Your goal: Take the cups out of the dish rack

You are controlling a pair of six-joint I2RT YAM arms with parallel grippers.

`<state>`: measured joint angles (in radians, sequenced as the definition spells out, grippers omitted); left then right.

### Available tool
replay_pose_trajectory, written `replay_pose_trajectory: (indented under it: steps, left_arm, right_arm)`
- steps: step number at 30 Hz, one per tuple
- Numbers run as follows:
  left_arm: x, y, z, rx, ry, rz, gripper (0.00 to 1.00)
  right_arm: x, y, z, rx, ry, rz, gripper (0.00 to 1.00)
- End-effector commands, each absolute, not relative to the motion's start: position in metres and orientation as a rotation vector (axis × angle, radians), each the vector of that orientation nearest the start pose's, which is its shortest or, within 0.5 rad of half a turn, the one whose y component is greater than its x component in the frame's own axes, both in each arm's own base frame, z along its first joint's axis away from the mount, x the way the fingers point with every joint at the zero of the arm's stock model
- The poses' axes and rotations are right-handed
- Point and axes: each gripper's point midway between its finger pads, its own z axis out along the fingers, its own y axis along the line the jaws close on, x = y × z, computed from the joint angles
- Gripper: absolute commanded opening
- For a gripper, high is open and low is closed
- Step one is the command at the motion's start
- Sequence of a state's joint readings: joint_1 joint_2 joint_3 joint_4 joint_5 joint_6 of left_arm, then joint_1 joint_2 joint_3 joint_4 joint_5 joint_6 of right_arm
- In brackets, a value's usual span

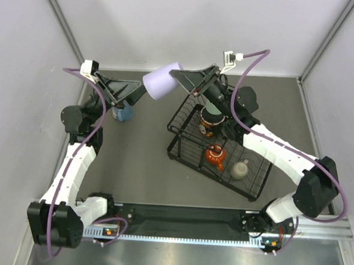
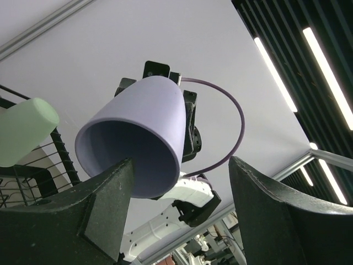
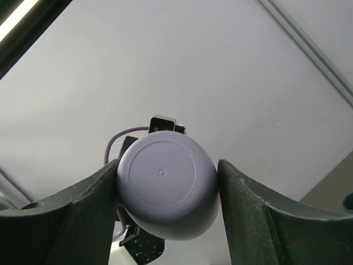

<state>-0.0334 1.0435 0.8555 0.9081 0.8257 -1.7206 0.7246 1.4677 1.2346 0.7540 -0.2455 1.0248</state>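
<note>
Grey table (image 1: 133,166) between white walls (image 1: 171,24) held a dish rack (image 1: 177,149); beside its far corner the lavender tumbler (image 1: 161,82) hung sideways in mid-air, base clamped by the right gripper (image 3: 168,165), while the left gripper (image 2: 182,163) gaped around its rim, one finger (image 2: 105,193) at it, one clear. A release before the left pinched could probably drop it. The right arm (image 1: 272,147) half hid a mint tumbler (image 1: 210,103) in the rack.

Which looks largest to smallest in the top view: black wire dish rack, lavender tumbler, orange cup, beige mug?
Largest: black wire dish rack; lavender tumbler, held nearer the camera; orange cup and beige mug look alike.
</note>
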Motion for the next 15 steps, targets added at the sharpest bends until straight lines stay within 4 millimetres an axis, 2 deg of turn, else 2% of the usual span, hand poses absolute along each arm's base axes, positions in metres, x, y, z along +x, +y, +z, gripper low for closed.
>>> replay_pose_trajectory:
  steps: [1, 5, 9, 11, 12, 13, 14, 15]
  left_arm:
    - [0.243, -0.166, 0.475, -0.043, 1.265, -1.877, 0.74]
    - [0.246, -0.168, 0.471, -0.046, 1.275, -1.87, 0.65]
    - [0.25, -0.171, 0.466, -0.045, 1.299, -1.857, 0.54]
    - [0.252, -0.173, 0.462, -0.044, 1.313, -1.857, 0.37]
    - [0.252, -0.173, 0.461, -0.043, 1.319, -1.858, 0.27]
    - [0.253, -0.173, 0.459, -0.047, 1.326, -1.857, 0.03]
    - [0.254, -0.174, 0.456, -0.058, 1.341, -1.855, 0.0]
    - [0.256, -0.174, 0.453, -0.059, 1.354, -1.838, 0.0]
  right_arm:
    - [0.27, 0.365, 0.5, -0.116, 1.106, 1.803, 0.0]
    - [0.269, 0.372, 0.49, -0.121, 1.131, 1.809, 0.0]
    - [0.271, 0.381, 0.477, -0.119, 1.169, 1.811, 0.05]
    - [0.27, 0.384, 0.472, -0.114, 1.18, 1.82, 0.07]
    - [0.27, 0.384, 0.47, -0.114, 1.182, 1.821, 0.11]
    - [0.27, 0.384, 0.467, -0.112, 1.191, 1.819, 0.15]
    - [0.268, 0.383, 0.467, -0.114, 1.189, 1.818, 0.18]
    - [0.268, 0.383, 0.465, -0.113, 1.199, 1.81, 0.27]
